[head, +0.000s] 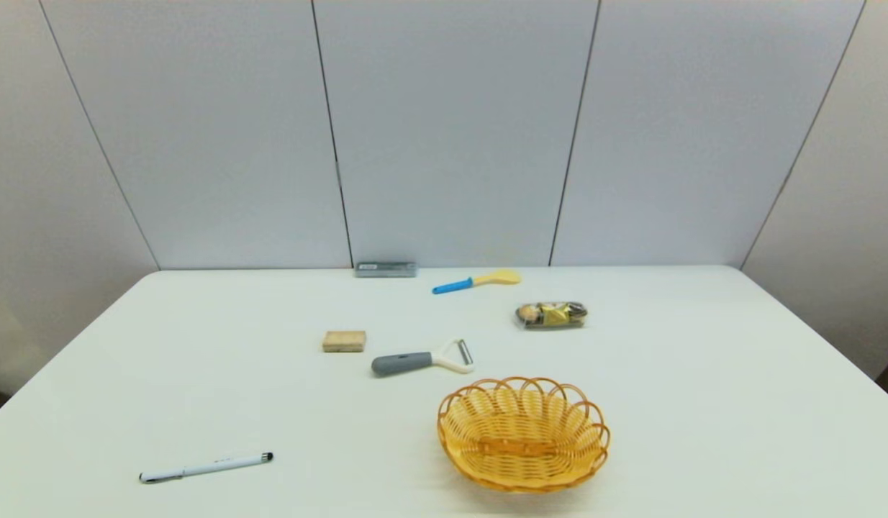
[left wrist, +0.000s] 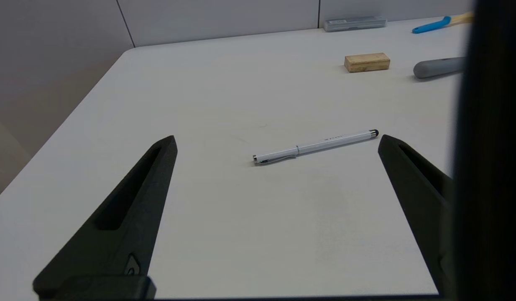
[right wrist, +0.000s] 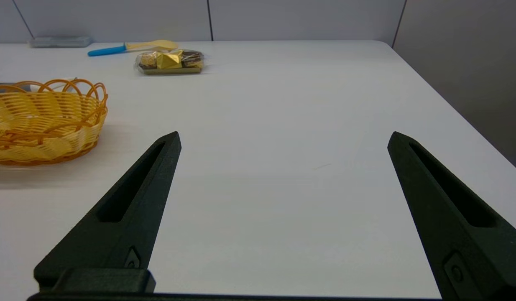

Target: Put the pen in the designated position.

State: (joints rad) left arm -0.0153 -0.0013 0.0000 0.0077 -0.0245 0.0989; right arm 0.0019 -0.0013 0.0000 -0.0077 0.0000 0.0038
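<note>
While the pen [head: 206,467] lay untouched on the table [head: 703,403], near its front-left edge and well apart from the basket [head: 523,434], no step had begun. The left gripper [left wrist: 277,140] hung before it, jaws wide and empty, and needed to descend across the barrel; the right gripper [right wrist: 283,138] sat parked, equally wide and empty.

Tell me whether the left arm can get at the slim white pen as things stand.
Probably yes. The slim white pen lies alone on the bare white table, just ahead of the left claw, whose fingers are spread wide; nothing sits between them.
</note>
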